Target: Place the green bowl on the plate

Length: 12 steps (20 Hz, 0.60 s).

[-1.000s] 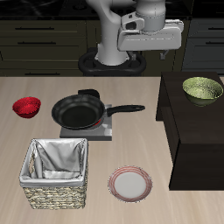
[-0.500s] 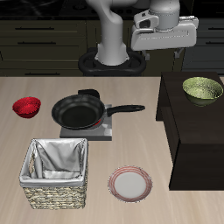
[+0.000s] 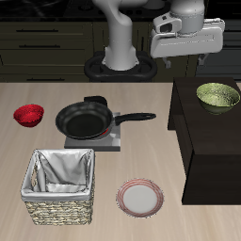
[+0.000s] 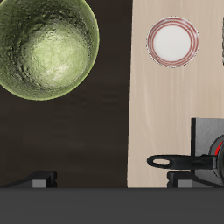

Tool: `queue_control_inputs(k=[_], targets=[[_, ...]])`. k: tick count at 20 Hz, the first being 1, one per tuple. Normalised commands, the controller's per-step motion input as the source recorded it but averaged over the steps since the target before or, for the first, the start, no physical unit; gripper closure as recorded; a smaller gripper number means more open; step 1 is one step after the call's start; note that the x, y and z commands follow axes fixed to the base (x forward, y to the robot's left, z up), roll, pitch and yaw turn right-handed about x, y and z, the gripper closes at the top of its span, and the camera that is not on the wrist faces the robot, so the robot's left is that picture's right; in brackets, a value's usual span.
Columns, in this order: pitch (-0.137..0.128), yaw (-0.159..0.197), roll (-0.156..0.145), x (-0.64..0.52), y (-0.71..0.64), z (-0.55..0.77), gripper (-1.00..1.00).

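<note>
Green bowl point(image 3: 217, 96) on cabinet point(image 3: 209, 141); plate point(image 3: 140, 198) beside basket point(image 3: 59, 186).

Only the arm changes. Across the earlier exterior views and now, the gripper point(image 3: 184, 63) travels sideways above the back of the table, step by step, from over the area behind the black frying pan point(image 3: 85, 120) toward the dark raised cabinet top point(image 3: 202, 132) where the green bowl point(image 3: 217, 96) sits. It stays at about the same height with each step, so its pale housing is still just below the upper edge of the exterior view. It now hangs high, nearly above the bowl but a little short of it and farther back.
</note>
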Motion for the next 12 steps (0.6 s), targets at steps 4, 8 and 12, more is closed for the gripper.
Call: queue_control_inputs(k=[4,8,12], targets=[[0.005,-0.018,-0.031,0.28,0.07,0.06,-1.0],[0.011,0.001,-0.033,0.34,0.11,0.0,-1.0],[0.006,0.017,-0.031,0.23,0.06,-0.07,-1.0]])
